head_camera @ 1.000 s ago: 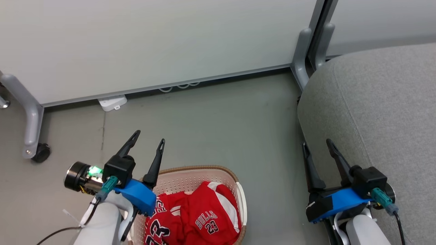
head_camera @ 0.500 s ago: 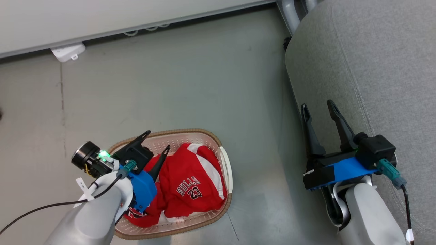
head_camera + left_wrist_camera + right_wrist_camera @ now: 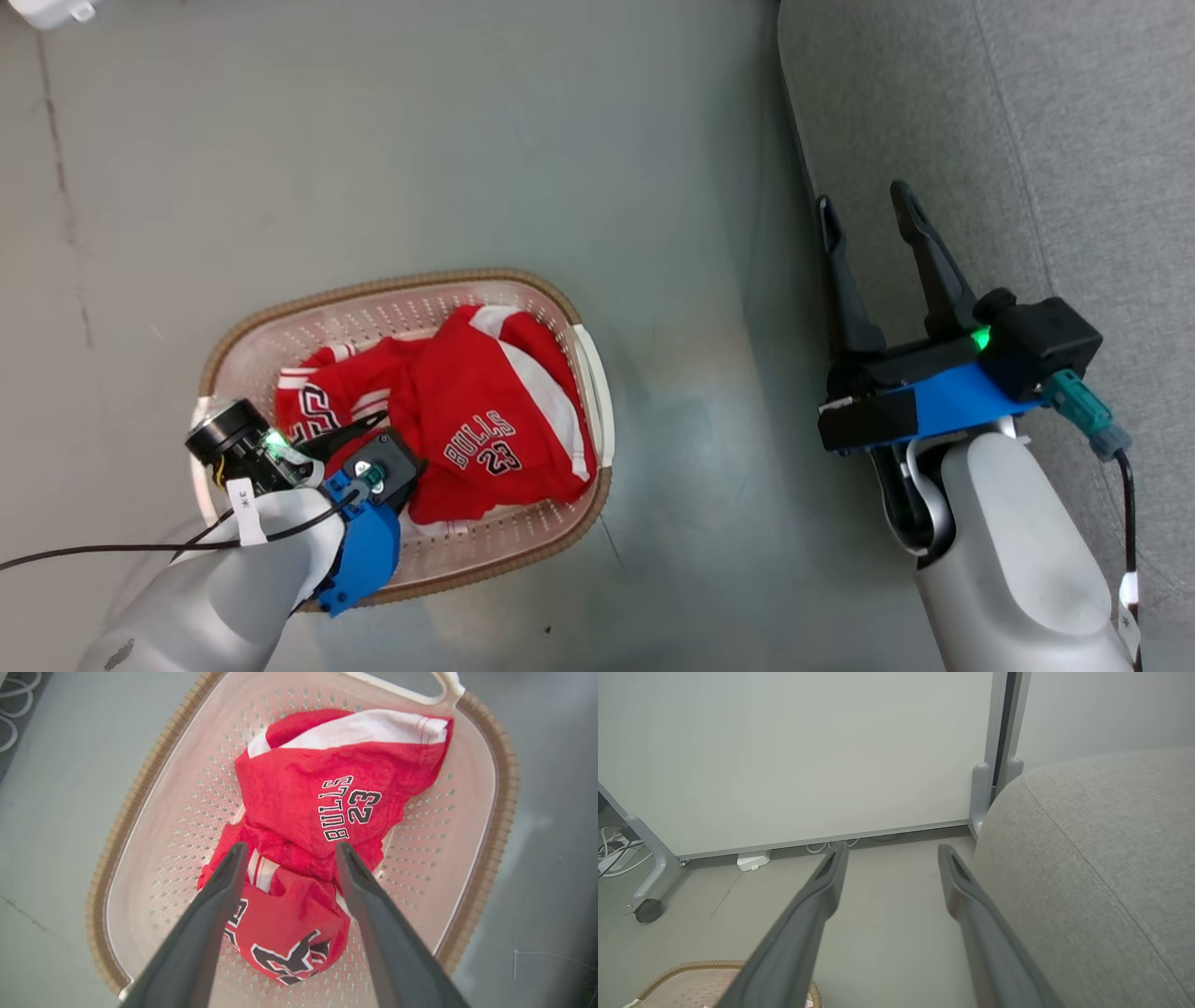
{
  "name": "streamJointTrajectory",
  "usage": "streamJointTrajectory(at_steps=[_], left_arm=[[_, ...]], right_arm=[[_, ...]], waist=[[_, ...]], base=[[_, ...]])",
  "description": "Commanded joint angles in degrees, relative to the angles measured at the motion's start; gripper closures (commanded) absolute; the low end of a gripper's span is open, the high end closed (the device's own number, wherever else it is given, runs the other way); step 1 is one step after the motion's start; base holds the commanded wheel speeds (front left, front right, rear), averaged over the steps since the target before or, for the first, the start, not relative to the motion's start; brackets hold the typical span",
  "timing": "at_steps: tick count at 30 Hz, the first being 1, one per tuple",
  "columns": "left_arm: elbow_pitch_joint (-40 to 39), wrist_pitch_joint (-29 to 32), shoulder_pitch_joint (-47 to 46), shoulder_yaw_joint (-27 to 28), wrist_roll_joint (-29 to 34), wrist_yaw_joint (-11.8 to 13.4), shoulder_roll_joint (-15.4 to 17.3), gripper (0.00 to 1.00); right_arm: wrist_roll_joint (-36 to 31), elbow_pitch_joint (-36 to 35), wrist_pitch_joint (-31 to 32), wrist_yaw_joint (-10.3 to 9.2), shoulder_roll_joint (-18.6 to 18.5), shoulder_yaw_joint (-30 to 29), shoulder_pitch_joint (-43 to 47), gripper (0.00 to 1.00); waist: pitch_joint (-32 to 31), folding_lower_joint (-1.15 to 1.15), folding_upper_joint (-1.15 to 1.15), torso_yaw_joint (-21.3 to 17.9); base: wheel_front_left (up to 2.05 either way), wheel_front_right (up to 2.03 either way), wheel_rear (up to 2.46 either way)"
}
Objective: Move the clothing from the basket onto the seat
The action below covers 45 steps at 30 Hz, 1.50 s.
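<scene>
The soft, crumpled red clothing (image 3: 299, 793) lies in the holey plastic basket (image 3: 467, 812), just under the left fingers (image 3: 201, 938), which are spread wide and hold nothing.

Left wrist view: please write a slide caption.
Open left gripper aimed at red white-trimmed basketball clothing in the cream-white perforated plastic basket.

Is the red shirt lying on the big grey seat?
No, the red clothing lies bunched inside the basket, well apart from the grey seat.

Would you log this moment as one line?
left gripper open over red Bulls clothing in laundry basket | right gripper open beside grey seat
</scene>
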Motion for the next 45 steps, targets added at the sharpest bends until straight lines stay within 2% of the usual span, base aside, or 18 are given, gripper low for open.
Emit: streamJointTrajectory(at_steps=[1,5,9,16,25,26,27,38,45], left_arm=[[1.0,0.5,-1.0,-1.9,-0.7,0.1,0.6,0.0],[3.0,2.0,-2.7,-8.0,-2.4,0.1,1.5,0.0],[4.2,3.9,-4.5,-11.2,-3.9,0.1,2.6,0.0],[4.8,5.6,-7.6,-12.7,-4.1,0.1,3.7,0.0],[6.5,9.7,-10.0,-12.9,-0.7,0.1,3.3,0.0],[6.7,10.3,-9.9,-12.9,-0.5,0.1,3.2,0.61],[6.7,10.5,-10.0,-12.9,-0.3,0.1,3.1,1.0],[6.4,10.0,-8.8,-12.9,-0.6,0.1,2.3,1.0],[5.6,8.0,-7.7,-12.9,-2.0,0.1,0.2,1.0]], right_arm=[[0.4,-0.4,0.0,-0.03,-0.1,0.3,-1.4,0.0],[0.6,-0.8,0.0,-0.04,-0.1,0.6,-2.7,0.0],[0.9,-1.3,0.0,-0.04,-0.1,0.8,-3.9,0.0],[1.2,-2.1,0.0,-0.03,-0.1,0.7,-5.5,0.0],[1.0,-3.0,0.0,-0.03,-0.1,0.4,-7.0,0.0],[0.9,-3.0,0.0,-0.04,-0.1,0.4,-7.1,0.0],[0.8,-3.0,0.0,-0.04,-0.1,0.4,-7.2,0.0],[0.5,-1.8,0.0,-0.04,-0.1,0.4,-6.9,0.0],[-0.3,-1.0,0.0,-0.03,-0.1,-0.4,-5.0,0.0]], waist=[[2.2,-0.01,0.0,-0.7],[4.8,-0.01,0.0,-1.3],[7.3,-0.01,0.0,-1.8],[11.6,-0.01,0.0,-2.3],[15.2,-0.01,0.0,-1.8],[15.3,-0.01,0.0,-1.8],[15.4,-0.01,0.0,-1.7],[13.7,-0.01,0.0,-1.3],[10.6,-0.01,0.0,-0.2]], base=[[0.0,0.0,0.0],[0.0,0.0,0.0],[0.0,0.0,0.0],[0.0,0.0,0.0],[0.0,0.0,0.0],[0.0,0.0,0.0],[0.0,0.0,0.0],[0.0,0.0,0.0],[0.0,0.0,0.0]])
